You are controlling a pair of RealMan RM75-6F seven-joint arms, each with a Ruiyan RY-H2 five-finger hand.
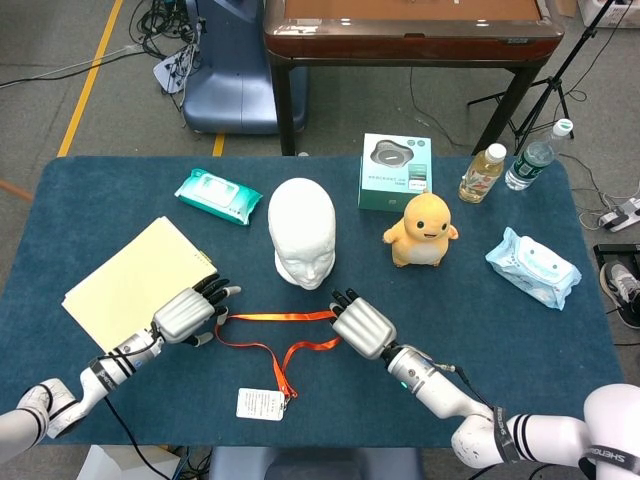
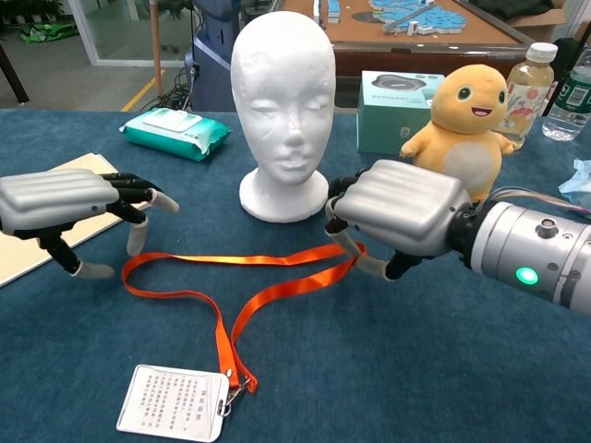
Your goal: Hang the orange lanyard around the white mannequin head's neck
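The white mannequin head (image 1: 302,232) (image 2: 282,111) stands upright mid-table, facing me. In front of it the orange lanyard (image 1: 280,318) (image 2: 242,261) lies flat in a loop, its white badge (image 1: 261,404) (image 2: 174,402) nearest me. My left hand (image 1: 190,312) (image 2: 66,196) hovers at the loop's left end, fingers spread and reaching forward, holding nothing. My right hand (image 1: 362,326) (image 2: 402,208) is at the loop's right bend, fingers curled down, pinching the strap between fingers and thumb.
A yellow folder (image 1: 135,280) lies left of my left hand. A yellow plush toy (image 1: 422,230), a teal box (image 1: 395,172), two bottles (image 1: 482,172), and wipe packs (image 1: 217,195) (image 1: 533,266) sit behind and to the right.
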